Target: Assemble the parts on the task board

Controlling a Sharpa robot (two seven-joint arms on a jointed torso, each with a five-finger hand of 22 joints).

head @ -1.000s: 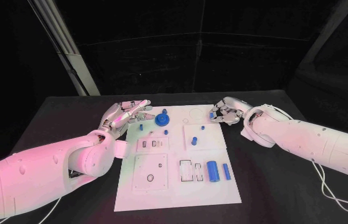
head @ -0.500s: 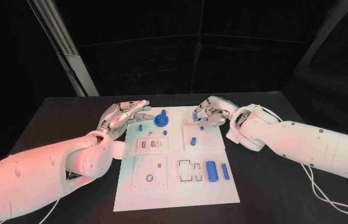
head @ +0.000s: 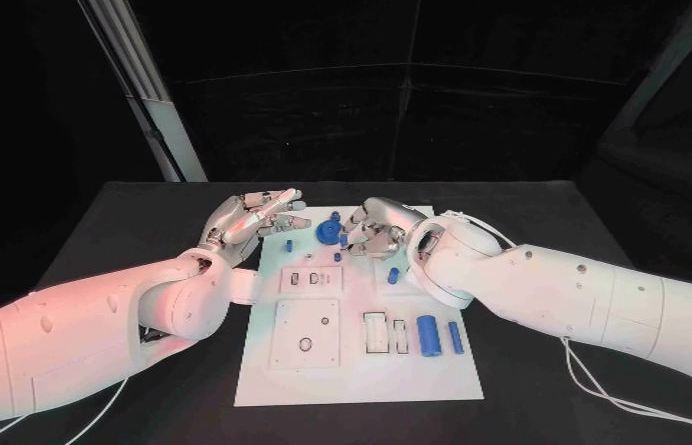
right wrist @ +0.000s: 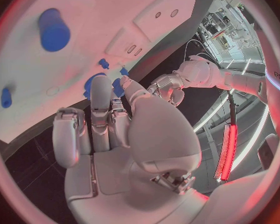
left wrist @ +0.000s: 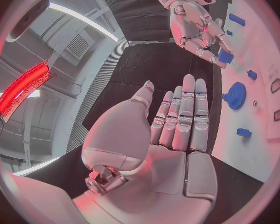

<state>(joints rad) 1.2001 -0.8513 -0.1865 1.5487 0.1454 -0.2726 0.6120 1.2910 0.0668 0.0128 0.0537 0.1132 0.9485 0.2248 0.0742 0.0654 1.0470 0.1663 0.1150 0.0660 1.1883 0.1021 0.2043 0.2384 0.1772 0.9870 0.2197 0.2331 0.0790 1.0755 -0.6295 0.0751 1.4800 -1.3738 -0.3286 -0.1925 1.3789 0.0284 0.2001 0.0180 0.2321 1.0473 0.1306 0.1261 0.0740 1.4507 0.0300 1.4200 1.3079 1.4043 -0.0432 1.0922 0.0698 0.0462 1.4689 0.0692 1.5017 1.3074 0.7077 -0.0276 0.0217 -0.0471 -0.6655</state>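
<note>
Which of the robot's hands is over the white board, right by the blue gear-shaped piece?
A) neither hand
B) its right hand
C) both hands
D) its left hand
B: the right hand hangs over the task board beside the blue gear; the left hand sits at the board's edge.

Left arm reaching in from the near left, forearm angled toward the table's middle. Left hand (head: 253,217) raised, palm facing sideways, fingers (left wrist: 185,115) straight and close together, thumb apart, holding nothing. Right arm stretched across from the right, wrist bent inward. Right hand (head: 372,229) just beside the left, fingers (right wrist: 102,115) partly curled downward, a small blue piece gripped at the fingertips.
</note>
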